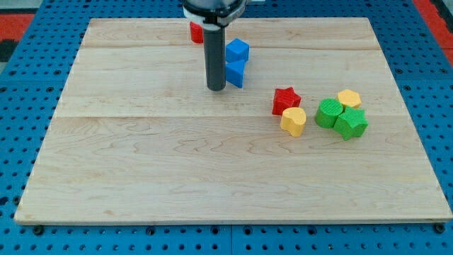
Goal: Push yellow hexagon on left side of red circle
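Note:
The yellow hexagon (349,98) sits at the view's right, touching the top of two green blocks. The red circle (195,32) lies near the board's top edge, partly hidden behind my rod. My tip (216,89) rests on the board just left of the lower blue block (235,73), below the red circle and far to the left of the yellow hexagon.
A second blue block (238,49) sits above the lower one. A red star (285,99) touches a yellow heart-like block (293,120) below it. A round green block (328,112) and a green star-like block (352,123) sit together. The wooden board (141,177) lies on a blue pegboard.

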Available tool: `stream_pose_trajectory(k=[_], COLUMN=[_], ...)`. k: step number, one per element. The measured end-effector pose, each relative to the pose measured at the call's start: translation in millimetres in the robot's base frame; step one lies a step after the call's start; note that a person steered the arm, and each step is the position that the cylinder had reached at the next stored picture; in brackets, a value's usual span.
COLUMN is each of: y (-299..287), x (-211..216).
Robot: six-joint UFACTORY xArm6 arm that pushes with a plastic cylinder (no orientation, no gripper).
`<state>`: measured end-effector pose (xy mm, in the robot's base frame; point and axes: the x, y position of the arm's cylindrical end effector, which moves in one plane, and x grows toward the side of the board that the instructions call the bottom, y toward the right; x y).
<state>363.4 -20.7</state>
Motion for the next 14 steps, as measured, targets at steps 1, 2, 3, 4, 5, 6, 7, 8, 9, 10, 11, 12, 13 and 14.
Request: stream_pose_trajectory(k=[1, 2, 3, 4, 5, 6, 7, 8, 9, 10, 11, 12, 13, 14], y=[0, 37, 59, 79, 116, 131, 143, 164, 200, 266, 291, 297, 237, 181], x=[-7, 24, 27, 14, 11, 49, 54, 39, -17, -10, 42, 80, 59, 29])
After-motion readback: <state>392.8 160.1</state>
